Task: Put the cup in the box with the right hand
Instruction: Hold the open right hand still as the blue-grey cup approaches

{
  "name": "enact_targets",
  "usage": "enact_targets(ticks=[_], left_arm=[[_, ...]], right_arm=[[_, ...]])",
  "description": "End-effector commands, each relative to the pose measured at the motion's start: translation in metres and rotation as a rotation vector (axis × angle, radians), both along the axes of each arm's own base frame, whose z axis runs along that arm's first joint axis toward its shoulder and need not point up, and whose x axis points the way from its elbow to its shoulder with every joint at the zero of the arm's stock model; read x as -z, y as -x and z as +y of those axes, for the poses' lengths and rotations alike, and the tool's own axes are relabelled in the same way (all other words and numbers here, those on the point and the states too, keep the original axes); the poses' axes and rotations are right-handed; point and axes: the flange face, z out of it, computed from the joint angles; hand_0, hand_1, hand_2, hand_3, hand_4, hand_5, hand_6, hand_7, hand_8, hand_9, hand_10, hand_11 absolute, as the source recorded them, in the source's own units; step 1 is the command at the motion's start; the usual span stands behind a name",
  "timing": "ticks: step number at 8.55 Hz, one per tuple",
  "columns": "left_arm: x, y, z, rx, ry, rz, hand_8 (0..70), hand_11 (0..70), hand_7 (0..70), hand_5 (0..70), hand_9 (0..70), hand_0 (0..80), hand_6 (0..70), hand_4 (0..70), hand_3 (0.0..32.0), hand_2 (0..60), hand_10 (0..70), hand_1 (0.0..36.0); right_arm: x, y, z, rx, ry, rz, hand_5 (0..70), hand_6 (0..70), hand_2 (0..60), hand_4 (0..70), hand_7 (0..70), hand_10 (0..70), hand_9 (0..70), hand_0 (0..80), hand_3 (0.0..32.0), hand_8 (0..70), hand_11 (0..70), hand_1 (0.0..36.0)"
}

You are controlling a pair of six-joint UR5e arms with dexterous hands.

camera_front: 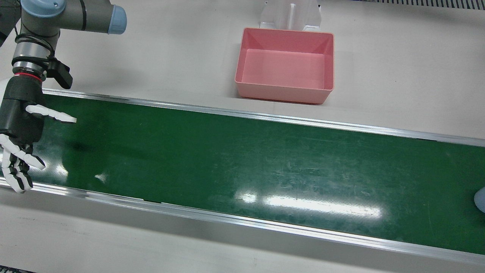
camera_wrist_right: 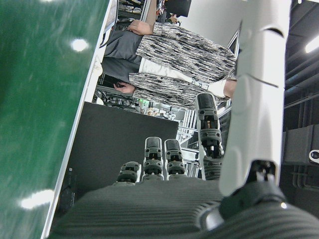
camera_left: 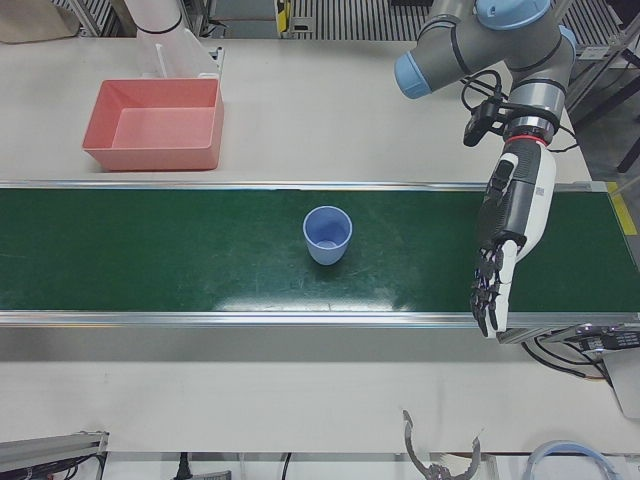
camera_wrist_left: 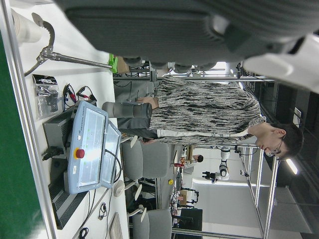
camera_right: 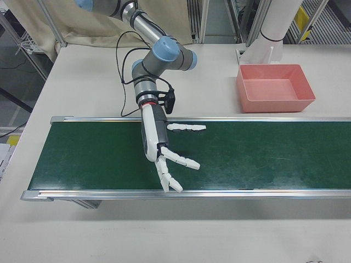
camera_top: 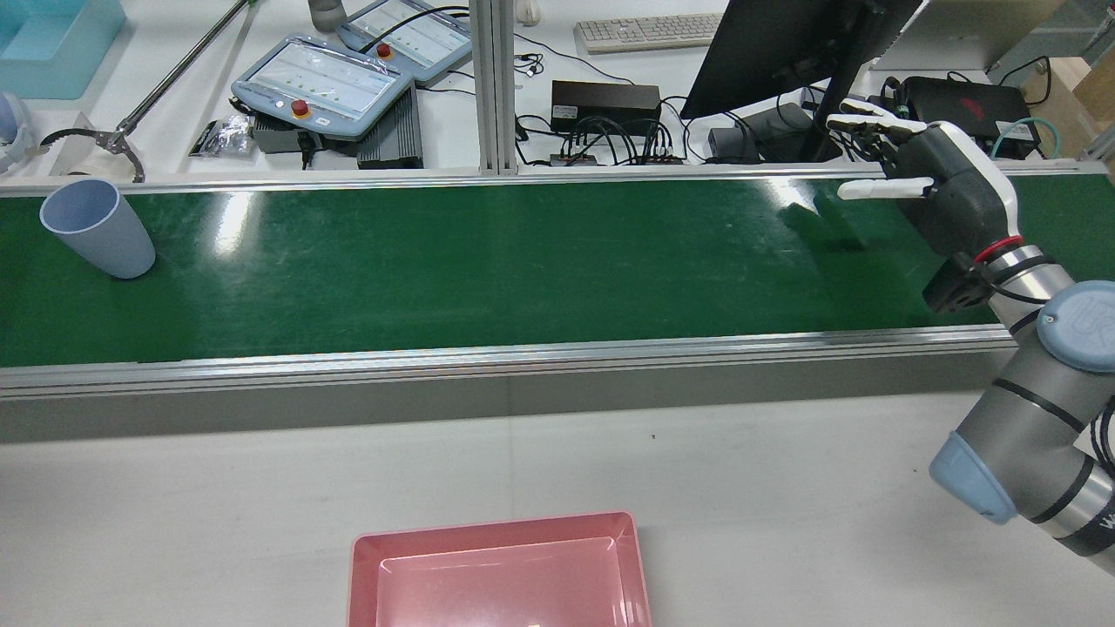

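Waiting over the right end of the green belt (camera_top: 523, 261), your right hand (camera_top: 945, 196) is empty, palm turned along the belt, fingers (camera_right: 175, 181) fanned wide and the thumb (camera_right: 186, 127) stuck out apart from them. The blue cup (camera_top: 96, 228) stands upright, mouth up, way off at the left end of the belt, well apart from that hand. Seen from the left front, it sits near the left hand (camera_left: 510, 230), which hangs over the belt with fingers straight down, side by side, holding nothing. The pink box (camera_top: 496, 525) sits empty on the table on the near side of the belt, roughly midway along. So the reach is the step now, I'd say. Keep those fingers wide, stay low over the belt, and meet the cup side-on at mid-height so the thumb and fingers wrap its wall. Don't clip the rim, because a light cup like that looks likely to topple. Close gently, since the wall tapers and could slip downward.
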Motion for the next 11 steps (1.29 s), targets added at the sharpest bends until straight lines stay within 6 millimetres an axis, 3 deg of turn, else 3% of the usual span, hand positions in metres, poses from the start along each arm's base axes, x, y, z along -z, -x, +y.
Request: enact_targets(ticks=[1,2,4,5,6,7,9,10,11], left_arm=[[0.001,0.0,0.0,0.0,0.0,0.0,0.0,0.0,0.0,0.0,0.0,0.0,0.0,0.0,0.0,0.0,0.0,0.0],[0.001,0.0,0.0,0.0,0.0,0.0,0.0,0.0,0.0,0.0,0.0,0.0,0.0,0.0,0.0,0.0,0.0,0.0],[0.002,0.0,0.0,0.0,-0.003,0.002,0.0,0.0,0.0,0.0,0.0,0.0,0.0,0.0,0.0,0.0,0.0,0.0],[0.001,0.0,0.0,0.0,-0.002,0.0,0.0,0.0,0.0,0.0,0.0,0.0,0.0,0.0,0.0,0.0,0.0,0.0],[0.002,0.0,0.0,0.0,-0.003,0.0,0.0,0.0,0.0,0.0,0.0,0.0,0.0,0.0,0.0,0.0,0.0,0.0],[0.001,0.0,0.0,0.0,0.0,0.0,0.0,0.0,0.0,0.0,0.0,0.0,0.0,0.0,0.0,0.0,0.0,0.0],[0.001,0.0,0.0,0.0,0.0,0.0,0.0,0.0,0.0,0.0,0.0,0.0,0.0,0.0,0.0,0.0,0.0,0.0],[0.002,0.0,0.0,0.0,-0.002,0.0,0.0,0.0,0.0,0.0,0.0,0.0,0.0,0.0,0.0,0.0,0.0,0.0],[0.002,0.0,0.0,0.0,-0.002,0.0,0.0,0.0,0.0,0.0,0.0,0.0,0.0,0.0,0.0,0.0,0.0,0.0]], right_arm=[[0.009,0.034,0.017,-0.058,0.045,0.007,8.4,6.4,6.8,19.1,20.8,2.0,18.1,61.6,0.0,10.0,5.4,23.6],[0.01,0.039,0.019,-0.067,0.07,0.025,8.3,6.4,13.7,16.6,20.3,2.2,17.9,59.7,0.0,9.9,5.7,25.0],[0.014,0.049,0.013,-0.063,0.073,0.029,8.5,6.7,3.4,23.7,21.8,1.5,18.1,65.7,0.0,10.0,4.7,23.9],[0.019,0.054,0.01,-0.06,0.065,0.026,8.4,6.6,6.6,21.8,21.3,2.0,18.1,62.8,0.0,10.0,5.5,24.1],[0.029,0.06,0.006,-0.058,0.05,0.03,8.2,6.6,3.4,24.5,21.5,2.8,18.1,62.3,0.0,10.0,6.5,22.3],[0.035,0.066,0.005,-0.051,0.041,0.033,7.9,6.6,13.7,21.7,21.5,3.0,18.0,59.6,0.0,9.8,6.8,24.4],[0.042,0.074,0.005,-0.037,0.03,0.033,7.8,6.6,3.1,26.2,21.4,3.0,17.8,62.0,0.0,9.7,6.6,21.3],[0.044,0.075,0.007,-0.03,0.027,0.035,7.9,6.6,15.6,21.9,21.5,2.9,17.8,59.5,0.0,9.7,6.5,25.0],[0.042,0.078,0.011,-0.021,0.029,0.037,8.0,6.5,2.9,24.8,21.1,2.4,17.5,63.1,0.0,9.5,5.8,21.3]])
